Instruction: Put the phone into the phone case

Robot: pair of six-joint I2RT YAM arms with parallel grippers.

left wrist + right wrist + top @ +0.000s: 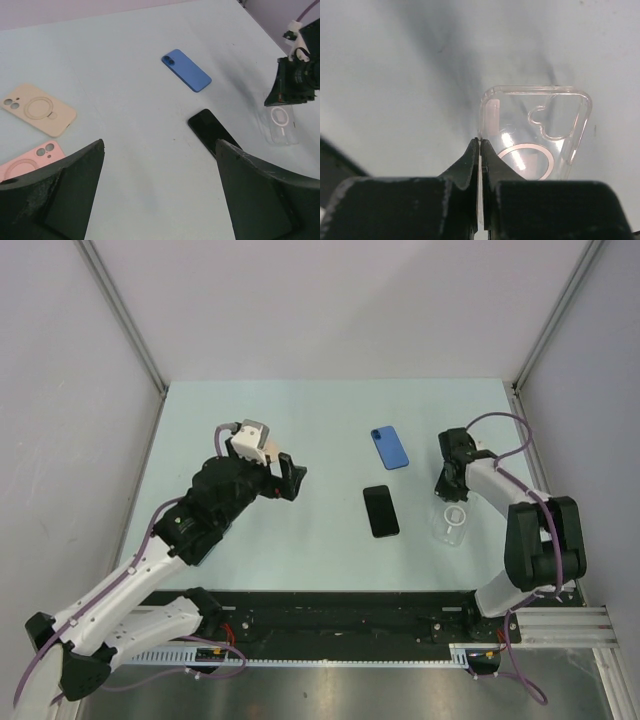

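Two phones lie flat on the pale surface (300, 420) when I look from the top. The black phone (380, 511) is near the middle, with its dark screen up. The blue phone (390, 448) is at 12 o'clock from it, a little apart, with its back up. The clear case (453, 523) lies at 3 o'clock from the black phone, near it but not touching. My right fingers (447, 488) are down at the 12 o'clock end of that case. My left fingers (290, 478) hang at 9 o'clock from the black phone, well apart from it, and point toward the phones.

From my left wrist, I see my left fingers spread wide with nothing between them. Past them, the blue phone is at 12 o'clock. The black phone is at 4 o'clock, partly hidden behind one finger. A cream case (39, 110) lies at 9 o'clock and a pink case (30, 160) at 8 o'clock, near each other, both ring side up. The clear case is at 3 o'clock, with my right fingers over its far end.

From my right wrist, I see my right fingers pinched tight on a thin side wall of the clear case. Its camera hole is at 2 o'clock. Its round ring sits just beside my tips, at 3 o'clock.
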